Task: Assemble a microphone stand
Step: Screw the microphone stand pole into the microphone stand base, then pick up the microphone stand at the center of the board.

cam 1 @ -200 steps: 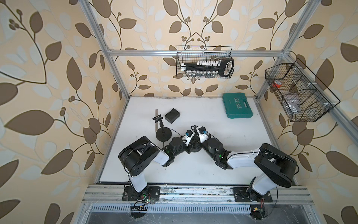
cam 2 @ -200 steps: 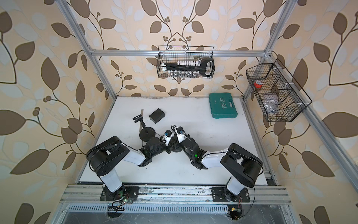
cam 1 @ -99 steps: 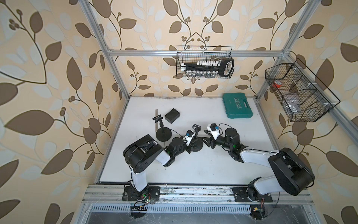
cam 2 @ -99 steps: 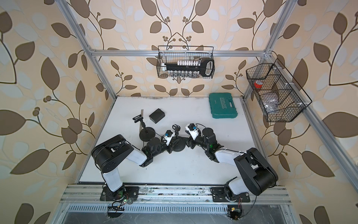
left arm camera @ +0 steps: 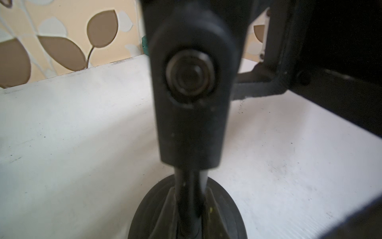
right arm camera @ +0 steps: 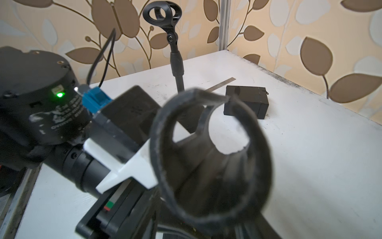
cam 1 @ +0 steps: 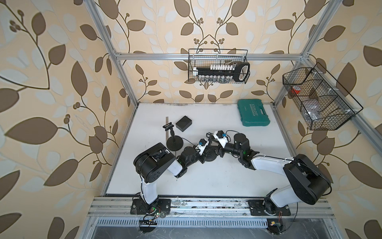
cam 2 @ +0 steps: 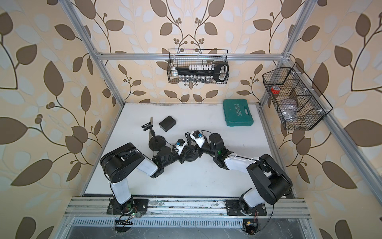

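A black microphone stand is under way in mid-table: its round base [cam 1: 209,157] [cam 2: 190,157] sits flat with the pole upright. My left gripper [cam 1: 205,154] [left arm camera: 190,193] is shut on the pole just above the base [left arm camera: 142,215]. The clip's swivel joint [left arm camera: 190,82] rises right in front of the left wrist camera. My right gripper [cam 1: 211,143] [cam 2: 191,144] is at the top of the stand, at the clip [right arm camera: 217,186]. The clip fills the right wrist view and hides the jaws.
A second, complete stand [cam 1: 174,142] [right arm camera: 176,60] stands just behind my left arm. Behind it lie a black box [cam 1: 183,123] [right arm camera: 246,101] and a metal ruler [cam 1: 167,120]. A green case [cam 1: 253,112] lies at the back right. Wire baskets [cam 1: 218,66] [cam 1: 318,99] hang on the walls.
My right gripper left the stand, drew back to the right, and has returned to the clip from the right side. The left gripper has kept still, shut on the pole.
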Controlling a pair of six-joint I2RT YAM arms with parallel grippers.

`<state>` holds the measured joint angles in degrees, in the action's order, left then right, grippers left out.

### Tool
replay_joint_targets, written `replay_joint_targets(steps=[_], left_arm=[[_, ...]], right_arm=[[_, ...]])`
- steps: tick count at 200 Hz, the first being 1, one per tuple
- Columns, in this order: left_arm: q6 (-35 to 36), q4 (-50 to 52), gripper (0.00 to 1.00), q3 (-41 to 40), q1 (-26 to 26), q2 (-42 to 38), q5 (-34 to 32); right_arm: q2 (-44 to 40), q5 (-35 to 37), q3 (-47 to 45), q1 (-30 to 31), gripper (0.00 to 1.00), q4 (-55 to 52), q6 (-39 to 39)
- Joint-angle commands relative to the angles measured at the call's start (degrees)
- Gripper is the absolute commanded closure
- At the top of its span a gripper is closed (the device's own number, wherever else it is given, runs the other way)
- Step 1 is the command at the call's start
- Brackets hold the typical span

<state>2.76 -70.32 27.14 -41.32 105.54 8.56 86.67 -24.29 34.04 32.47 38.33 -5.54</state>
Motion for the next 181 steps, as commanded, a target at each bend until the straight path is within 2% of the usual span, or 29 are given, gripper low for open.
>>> replay_joint_targets(steps=[1, 60, 107, 129, 153, 181], left_arm=[[-0.24, 3.09, 0.92, 0.55, -0.69, 1.21, 1.97], [-0.55, 3.18, 0.92, 0.95, -0.69, 1.68, 2.23], [-0.79, 3.53, 0.89, 1.38, -0.69, 1.89, 2.35], [-1.21, 3.48, 0.87, 1.26, -0.69, 1.87, 1.89], [-2.45, 3.18, 0.76, 0.85, -0.69, 1.08, 1.14], [-5.17, 3.85, 0.62, 0.47, -0.69, -0.84, 0.50]], right_arm=[[1.28, 7.35, 1.89, 1.35, 0.47, -0.34, -0.33], [1.44, 13.57, 1.03, 2.32, 0.58, 3.15, 1.70], [1.96, 17.09, 0.51, 5.12, 0.58, 5.99, 2.80], [2.34, 19.64, 0.41, 6.83, 0.64, 6.90, 2.90], [2.71, 21.68, 0.24, 7.82, 0.77, 7.18, 2.99], [2.63, 22.21, -0.37, 7.85, 0.86, 7.47, 3.56]])
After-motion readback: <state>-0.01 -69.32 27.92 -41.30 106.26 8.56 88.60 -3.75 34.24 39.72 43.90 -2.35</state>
